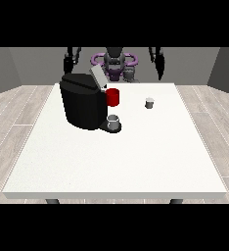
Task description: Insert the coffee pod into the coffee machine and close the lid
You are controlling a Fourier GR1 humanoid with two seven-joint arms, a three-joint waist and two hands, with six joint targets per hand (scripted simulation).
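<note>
The coffee machine [82, 100] has its pod slot open.

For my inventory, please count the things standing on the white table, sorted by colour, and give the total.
Black: 1, the coffee machine
Grey: 2, the coffee pod and the grey cup on the machine's tray
Total: 3

Black coffee machine [82, 105] lid [98, 77] raised, coffee pod [149, 102] apart on table [136, 157]

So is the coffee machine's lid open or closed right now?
Open. The grey lid stands tilted up above the top of the black coffee machine, not lying flat on it.
</note>
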